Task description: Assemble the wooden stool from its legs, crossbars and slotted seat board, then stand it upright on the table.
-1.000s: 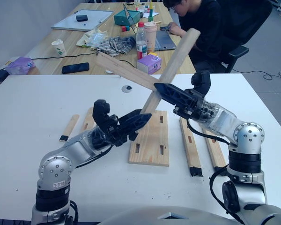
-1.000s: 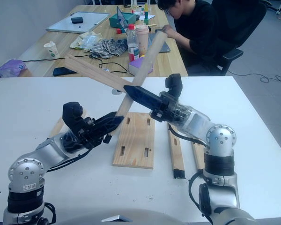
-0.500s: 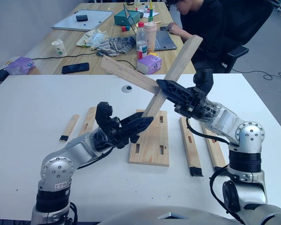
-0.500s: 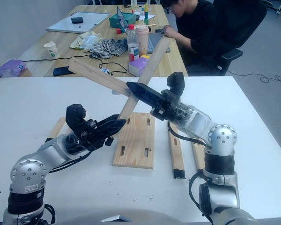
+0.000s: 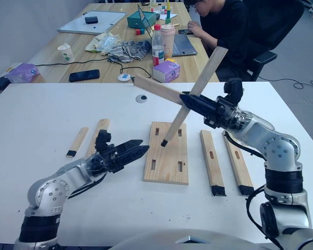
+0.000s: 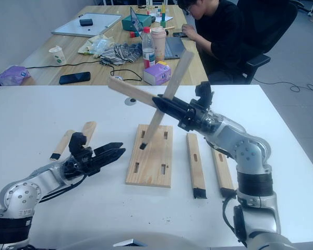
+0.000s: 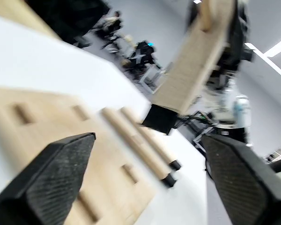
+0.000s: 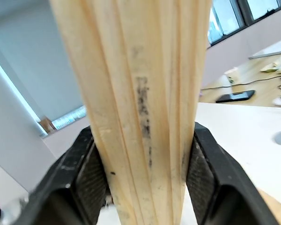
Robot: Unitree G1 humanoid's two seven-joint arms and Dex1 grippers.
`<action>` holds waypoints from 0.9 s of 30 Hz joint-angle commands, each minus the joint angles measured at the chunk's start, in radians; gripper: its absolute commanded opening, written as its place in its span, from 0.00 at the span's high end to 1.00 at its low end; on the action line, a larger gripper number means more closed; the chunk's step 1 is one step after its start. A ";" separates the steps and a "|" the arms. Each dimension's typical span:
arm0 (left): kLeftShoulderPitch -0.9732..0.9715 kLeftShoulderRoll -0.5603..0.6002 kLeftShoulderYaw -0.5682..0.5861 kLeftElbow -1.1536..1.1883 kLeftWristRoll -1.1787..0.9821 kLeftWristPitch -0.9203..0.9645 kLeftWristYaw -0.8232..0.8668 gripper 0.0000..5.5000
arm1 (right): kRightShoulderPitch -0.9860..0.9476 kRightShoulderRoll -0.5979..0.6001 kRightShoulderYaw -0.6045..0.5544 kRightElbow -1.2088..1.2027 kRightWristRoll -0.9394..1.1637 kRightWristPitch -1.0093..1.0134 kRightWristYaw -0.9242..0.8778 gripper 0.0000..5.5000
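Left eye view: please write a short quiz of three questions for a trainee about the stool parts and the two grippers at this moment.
1. True or false: the left gripper is open and empty.
2. Choose one. How does the slotted seat board lie?
A. flat on the white table
B. standing on its edge
C. lifted in the air
3. What does the right gripper hold?

Key
1. True.
2. A.
3. A leg with a crossbar joined across it, held tilted above the seat board.
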 commanded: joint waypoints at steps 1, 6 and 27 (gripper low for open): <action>0.006 0.002 0.027 0.071 0.052 -0.027 -0.025 0.21 | 0.071 -0.058 0.052 -0.029 -0.143 -0.098 0.132 0.62; 0.007 -0.028 0.025 0.082 0.078 -0.037 -0.033 0.21 | 0.144 -0.069 0.085 -0.035 -0.252 -0.175 0.231 0.62; -0.008 -0.080 0.054 0.099 0.094 -0.018 -0.010 0.21 | 0.206 -0.147 0.221 0.146 -0.600 -0.492 0.509 0.62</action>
